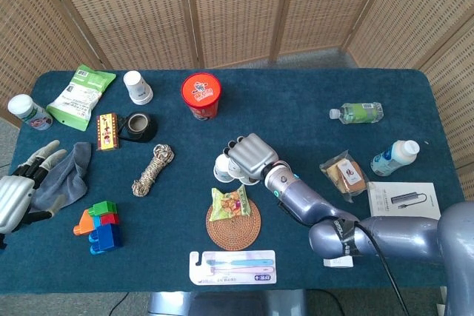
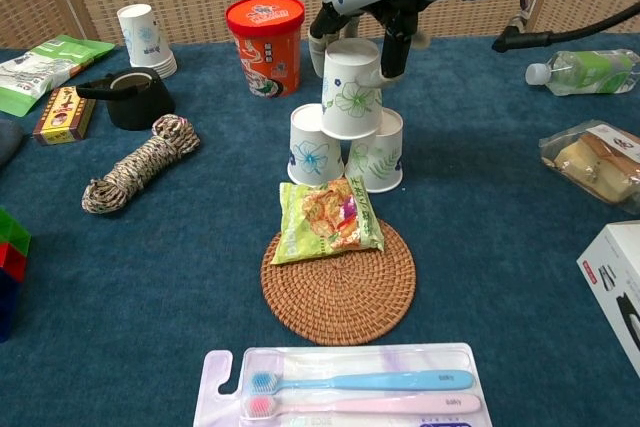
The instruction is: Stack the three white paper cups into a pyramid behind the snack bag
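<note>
Two white floral paper cups (image 2: 315, 145) (image 2: 378, 152) stand upside down side by side just behind the snack bag (image 2: 328, 217), which lies on a round woven mat (image 2: 340, 282). A third cup (image 2: 350, 89) sits inverted on top, bridging both. My right hand (image 2: 365, 22) grips this top cup from above, with fingers down either side. In the head view the right hand (image 1: 252, 157) hides most of the cups, and only parts of them peek out at its left. My left hand (image 1: 16, 194) hovers over the table's left edge, fingers apart, holding nothing.
A red noodle tub (image 2: 265, 42) stands close behind the stack. Spare cups (image 2: 143, 39), a black tape roll (image 2: 130, 97) and a rope coil (image 2: 140, 162) lie to the left. A toothbrush pack (image 2: 345, 392) is at the front; a green bottle (image 2: 585, 69) and wrapped sandwich (image 2: 600, 162) sit at the right.
</note>
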{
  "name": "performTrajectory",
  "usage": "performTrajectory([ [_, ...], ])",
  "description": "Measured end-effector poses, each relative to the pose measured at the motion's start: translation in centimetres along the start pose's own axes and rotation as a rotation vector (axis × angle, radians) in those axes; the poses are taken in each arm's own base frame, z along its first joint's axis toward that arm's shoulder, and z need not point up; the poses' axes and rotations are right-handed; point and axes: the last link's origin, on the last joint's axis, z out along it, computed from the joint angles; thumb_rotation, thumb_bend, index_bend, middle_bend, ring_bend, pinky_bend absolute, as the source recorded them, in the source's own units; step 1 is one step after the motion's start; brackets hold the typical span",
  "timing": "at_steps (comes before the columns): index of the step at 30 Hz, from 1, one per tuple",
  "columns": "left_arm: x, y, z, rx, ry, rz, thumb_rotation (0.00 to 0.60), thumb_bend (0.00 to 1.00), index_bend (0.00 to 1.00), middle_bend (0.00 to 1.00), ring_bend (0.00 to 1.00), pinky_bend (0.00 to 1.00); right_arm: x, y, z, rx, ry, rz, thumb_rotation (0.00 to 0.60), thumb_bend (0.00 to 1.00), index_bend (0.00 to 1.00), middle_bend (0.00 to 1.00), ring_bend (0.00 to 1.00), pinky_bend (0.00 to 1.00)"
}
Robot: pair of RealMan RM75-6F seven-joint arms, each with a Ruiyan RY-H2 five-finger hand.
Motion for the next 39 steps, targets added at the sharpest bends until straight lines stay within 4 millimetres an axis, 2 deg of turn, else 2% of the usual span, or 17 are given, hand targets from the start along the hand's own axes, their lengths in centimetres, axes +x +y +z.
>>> performTrajectory([
  [9, 0.0, -0.24, 0.04, 0.006, 0.003, -0.004, 0.6, 0.45, 0.07, 0.0, 0.0, 0.22, -0.07, 0.21, 0.08, -0.009, -0.011, -0.002, 0.6, 0.52, 0.27, 0.25, 0.23, 0.66],
  [17, -0.04, -0.24, 0.14, 0.002, 0.001, -0.006, 0.6, 0.45, 0.07, 0.0, 0.0, 0.22, 0.05, 0.34, 0.05, -0.018, -0.014, 0.0, 0.6, 0.51, 0.18, 0.2, 0.18, 0.53],
  [24, 0.06, -0.13, 0.17, -0.004, 0.005, -0.005, 0.6, 0.45, 0.07, 0.0, 0.0, 0.22, 0.14, 0.45, -0.16, -0.022, -0.018, 0.001, 0.6, 0.51, 0.13, 0.16, 0.14, 0.47],
  [31, 0.23, 0.01, 0.09, -0.008, 0.009, -0.002, 0.6, 0.45, 0.07, 0.0, 0.0, 0.21, 0.35, 0.59, -0.53, -0.027, -0.012, -0.001, 0.6, 0.51, 0.04, 0.15, 0.12, 0.44],
  [39, 0.47, 0.09, -0.09, -0.007, 0.015, -0.002, 0.6, 0.45, 0.04, 0.0, 0.0, 0.21, 0.68, 0.79, -0.75, -0.033, -0.004, 0.01, 0.6, 0.52, 0.02, 0.13, 0.11, 0.42],
])
